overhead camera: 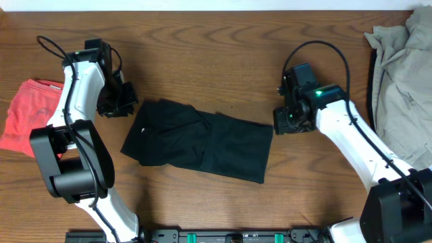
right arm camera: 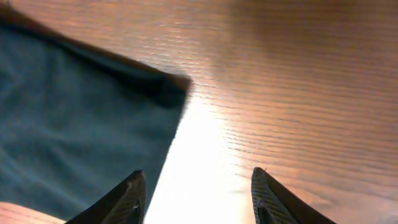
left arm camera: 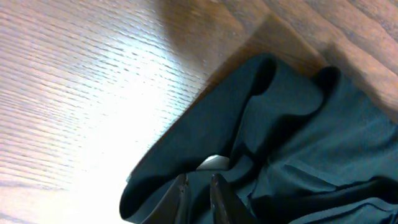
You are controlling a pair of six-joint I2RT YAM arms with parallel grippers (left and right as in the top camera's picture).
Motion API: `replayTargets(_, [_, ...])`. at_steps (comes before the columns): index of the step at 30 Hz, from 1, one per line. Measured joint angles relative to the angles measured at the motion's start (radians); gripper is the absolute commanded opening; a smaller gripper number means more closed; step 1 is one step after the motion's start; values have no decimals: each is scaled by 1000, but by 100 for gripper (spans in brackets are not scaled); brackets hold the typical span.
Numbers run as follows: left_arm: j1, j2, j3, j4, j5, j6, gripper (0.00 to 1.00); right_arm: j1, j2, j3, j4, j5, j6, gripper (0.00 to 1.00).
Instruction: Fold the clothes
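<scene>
Where black shirt [overhead camera: 202,145] ends, wooden table [overhead camera: 216,54] around

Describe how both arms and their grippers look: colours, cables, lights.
Both the left arm and right arm have white link shells, bulky black joints and a looping black cable; the right arm shows a green light near the wrist. The left gripper and right gripper are dark, with tapering fingers.

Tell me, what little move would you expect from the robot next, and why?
Probably the left gripper should ease toward the left end of the black shirt and close on it. Its jaws are opening, that end lies just ahead of them, and the shirt looks only partly folded, so another fold seems due.
</scene>
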Motion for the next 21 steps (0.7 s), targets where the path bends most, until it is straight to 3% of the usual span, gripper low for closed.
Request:
replayTargets(2, [-1, 0, 0, -3, -2, 3, 53, -7, 0, 0, 0, 1, 0, 53])
replayTargets(4, [-3, 0, 0, -4, -2, 5, 60, -8, 0, 0, -1, 3, 0, 53])
replayTargets(10, [-3, 0, -50, 8, 34, 58, 68, -8, 0, 0, -2, 4, 0, 53])
replayTargets(21, [-25, -14, -303, 275, 127, 196, 71, -8, 0, 0, -3, 4, 0, 54])
